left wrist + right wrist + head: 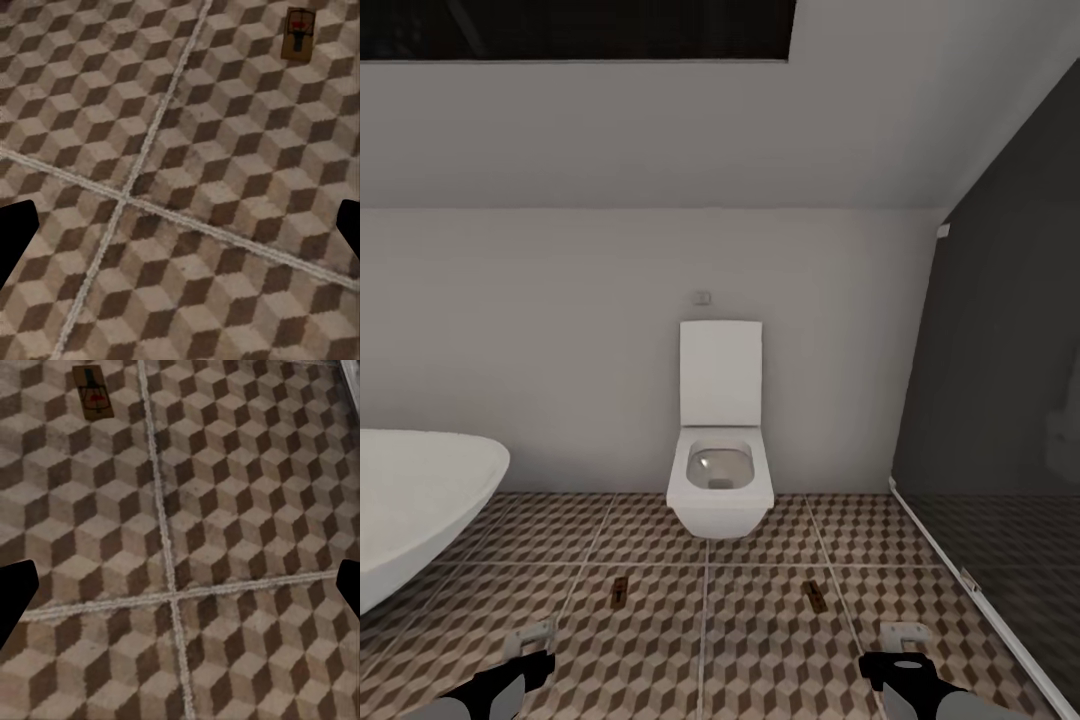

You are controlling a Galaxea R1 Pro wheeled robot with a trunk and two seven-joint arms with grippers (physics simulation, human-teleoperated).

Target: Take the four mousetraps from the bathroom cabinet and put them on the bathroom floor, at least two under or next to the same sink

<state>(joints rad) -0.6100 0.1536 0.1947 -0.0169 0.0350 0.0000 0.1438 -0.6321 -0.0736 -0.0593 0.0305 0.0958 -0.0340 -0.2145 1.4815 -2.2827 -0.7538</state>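
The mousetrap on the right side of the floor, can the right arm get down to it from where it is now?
Probably yes. The mousetrap lies flat on bare bathroom floor just ahead of the open right gripper, with nothing between them.

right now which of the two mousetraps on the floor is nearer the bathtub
The left mousetrap, on the tile in front of the bathtub; the other mousetrap lies toward the glass partition.

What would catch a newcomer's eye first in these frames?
Probably the white toilet with its lid raised, hung on the far wall at the centre of the head view, above the busy cube-patterned bathroom floor. Two small mousetraps lie flat on that floor in front of it, one to the left and one to the right. The white bathtub curves in at the left edge, and a dark glass partition stands at the right.
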